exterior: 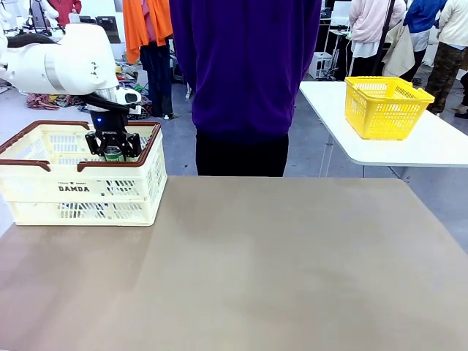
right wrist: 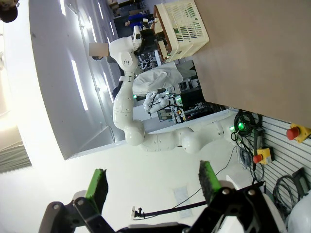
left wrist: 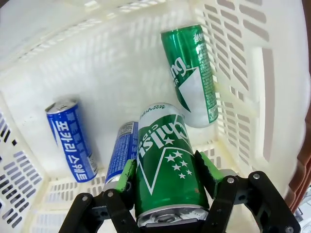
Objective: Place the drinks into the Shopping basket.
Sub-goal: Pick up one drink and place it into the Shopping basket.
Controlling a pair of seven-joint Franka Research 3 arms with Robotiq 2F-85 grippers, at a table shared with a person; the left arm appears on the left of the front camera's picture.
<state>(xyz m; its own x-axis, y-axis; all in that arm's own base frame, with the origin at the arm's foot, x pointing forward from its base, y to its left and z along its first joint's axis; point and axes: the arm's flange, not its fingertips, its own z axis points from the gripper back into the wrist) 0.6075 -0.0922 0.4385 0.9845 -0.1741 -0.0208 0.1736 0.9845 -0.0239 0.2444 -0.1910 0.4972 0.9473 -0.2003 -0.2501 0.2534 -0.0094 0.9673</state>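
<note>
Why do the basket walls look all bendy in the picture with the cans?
In the left wrist view the wide-angle lens curves the Shopping basket walls, and its top left washes out in glare, though the green can in the left gripper stays sharp; the front view keeps the basket's edges straight.

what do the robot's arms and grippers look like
Glossy white rounded arm with grey joint bands, dark cable and blue light at the wrist. Left gripper and right gripper are black linked two-finger claws with bright green pads.
</note>
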